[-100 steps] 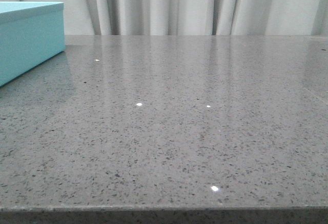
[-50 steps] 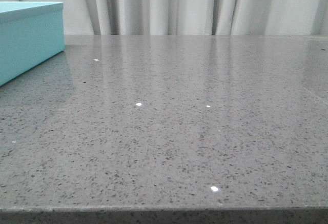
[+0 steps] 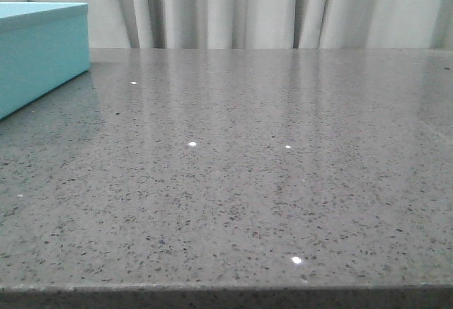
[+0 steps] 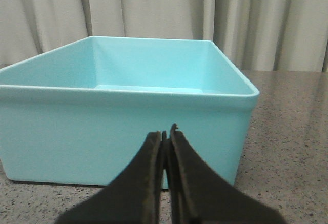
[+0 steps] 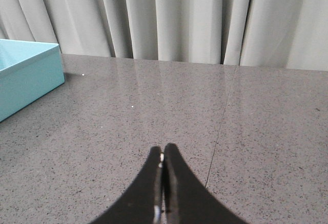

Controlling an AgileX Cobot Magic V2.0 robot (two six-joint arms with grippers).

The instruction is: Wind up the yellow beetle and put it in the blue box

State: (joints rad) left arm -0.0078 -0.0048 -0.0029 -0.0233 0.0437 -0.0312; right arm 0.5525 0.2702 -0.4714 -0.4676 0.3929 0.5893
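- Blue box (image 3: 39, 51): sits on the grey speckled table (image 3: 248, 182) at its far left in the front view, cut off by the frame edge.
- Left wrist view: the blue box (image 4: 123, 126) stands directly ahead of the left gripper (image 4: 167, 131), open top up, and the part of its interior that shows holds nothing. The near wall fills the space just beyond the fingertips; whether the tips touch that wall cannot be told.
- Left gripper: the two dark fingers are pressed together with nothing between them.
- Right gripper (image 5: 163, 149): fingers likewise pressed together, holding nothing, over bare table surface.
- Right wrist view: a corner of the blue box (image 5: 28, 75) lies well apart from the right gripper, off to one side.
- Yellow beetle: not visible in any view.
- Pale pleated curtain (image 3: 283, 8): hangs behind the table.
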